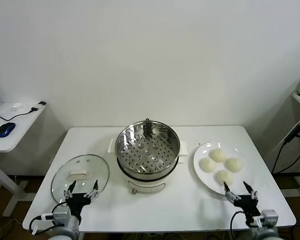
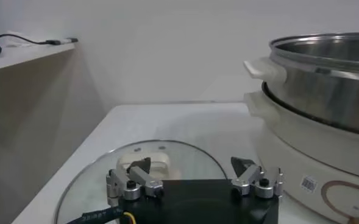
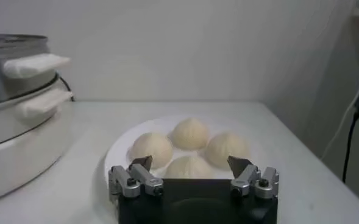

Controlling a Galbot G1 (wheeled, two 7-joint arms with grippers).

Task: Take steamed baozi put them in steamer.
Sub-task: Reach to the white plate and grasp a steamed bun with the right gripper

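Observation:
Several cream-white baozi (image 1: 219, 165) lie on a flat white plate (image 1: 200, 172) at the table's right; they also show in the right wrist view (image 3: 190, 133). The steel steamer (image 1: 147, 149) with its perforated tray stands at the table's middle on a white base, and nothing lies in it. My right gripper (image 1: 241, 191) is open and empty at the front edge, just before the plate; the nearest bun (image 3: 188, 167) lies just beyond its jaws. My left gripper (image 1: 82, 191) is open and empty at the front left, over the near rim of the glass lid (image 1: 80, 175).
The glass lid with its white handle (image 2: 145, 163) lies flat left of the steamer (image 2: 325, 97). A side table with a blue mouse (image 1: 5, 129) stands at the far left. A shelf and a hanging cable (image 1: 290, 135) are at the far right.

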